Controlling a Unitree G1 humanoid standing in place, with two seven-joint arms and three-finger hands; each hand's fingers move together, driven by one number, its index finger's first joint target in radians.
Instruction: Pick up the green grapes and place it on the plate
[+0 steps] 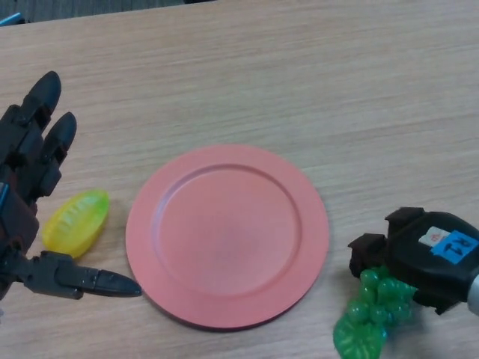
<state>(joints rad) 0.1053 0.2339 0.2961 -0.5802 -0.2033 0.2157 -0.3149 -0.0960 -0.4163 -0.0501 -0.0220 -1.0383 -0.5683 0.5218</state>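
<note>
table [299, 75]: matt wood grain | plate [227, 235]: smooth matt plastic | green grapes [370, 314]: glossy plastic

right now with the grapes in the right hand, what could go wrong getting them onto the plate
The right hand covers only the top of the green grapes; the leaf end hangs free below and could slip out during the carry.

The bunch sits low beside the pink plate, so it may catch the rim and push the plate rather than clear it.

The left hand is held open above the table; a nudged plate could knock into the yellow toy.
</note>
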